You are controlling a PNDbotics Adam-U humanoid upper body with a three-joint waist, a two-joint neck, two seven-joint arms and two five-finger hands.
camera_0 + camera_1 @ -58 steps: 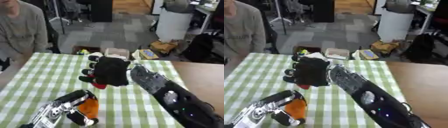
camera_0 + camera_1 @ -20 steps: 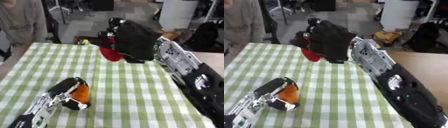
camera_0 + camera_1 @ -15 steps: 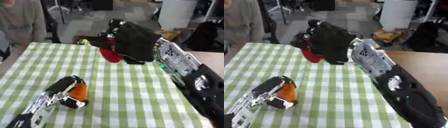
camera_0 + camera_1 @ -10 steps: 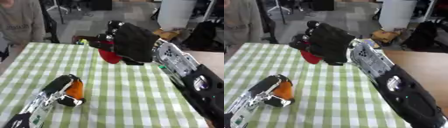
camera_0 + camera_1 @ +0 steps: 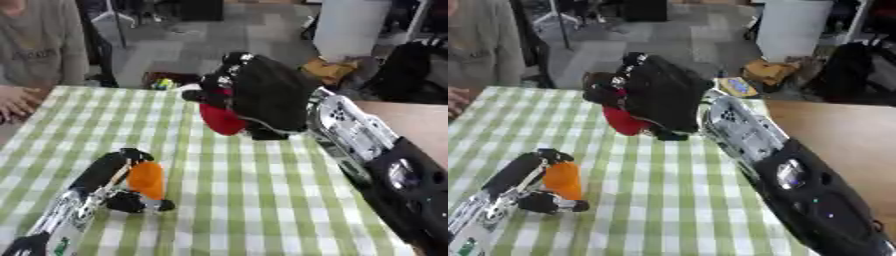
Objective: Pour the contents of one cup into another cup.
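I've got the small red plastic cup wrapped in my right hand, fingers curled round it, held up in the air and tipped over toward the left. My left hand has its fingers closed on the orange plastic cup down on the green-checked bench, keeping it steady as the target. Red one looks well short of it, so not pouring yet I reckon.

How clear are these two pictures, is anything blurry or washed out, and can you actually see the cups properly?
Left eye view: soft all over, the right hand smeared around the red cup, whose rim is hidden. The orange cup in the left hand lacks crisp edges. Right eye view: same softness, and the white bin at the far edge looks washed out. No strong shadows on the checked tablecloth.
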